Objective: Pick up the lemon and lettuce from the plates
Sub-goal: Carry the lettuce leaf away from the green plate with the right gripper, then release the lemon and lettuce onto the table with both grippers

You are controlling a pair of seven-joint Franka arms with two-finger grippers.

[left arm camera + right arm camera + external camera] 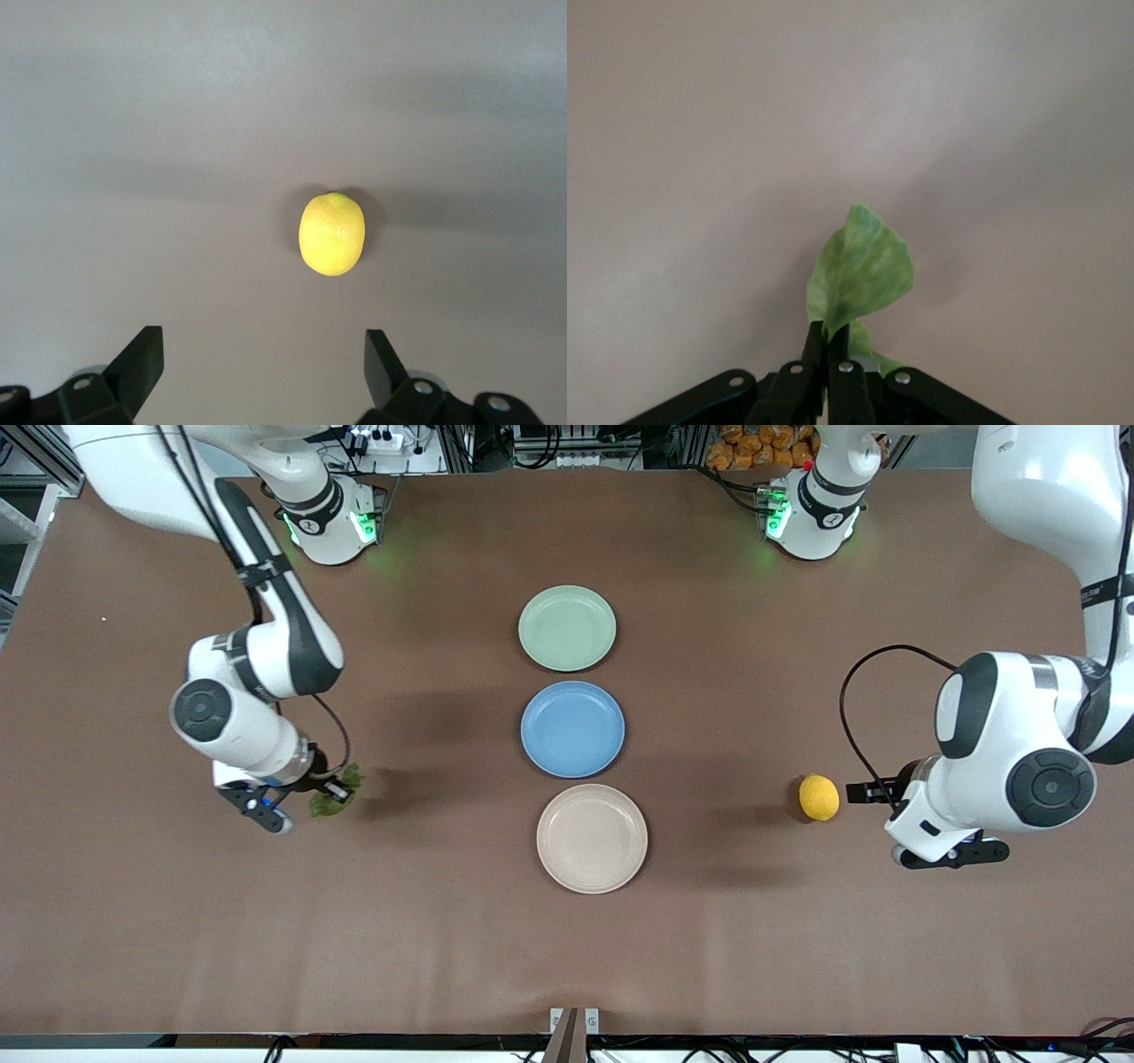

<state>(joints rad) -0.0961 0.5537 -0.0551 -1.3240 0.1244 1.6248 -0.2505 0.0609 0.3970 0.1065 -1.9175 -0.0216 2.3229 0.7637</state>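
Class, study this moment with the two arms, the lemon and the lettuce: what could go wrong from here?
1. The right end effector pinches only the edge of the lettuce; the leaf may tear or slip.
2. The lemon lies loose on the table by the open left end effector; a nudge could roll it.

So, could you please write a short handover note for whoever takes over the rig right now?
Right gripper: shut on the lettuce, held over bare table toward the right arm's end.
Left gripper: open, over the table toward the left arm's end, holding nothing.
The lemon lies on the table beside the left gripper, off any plate.
The mint plate, blue plate and beige plate hold nothing.
Done: both items are off the plates.
Left: probably only setting the lettuce down and withdrawing the arms.
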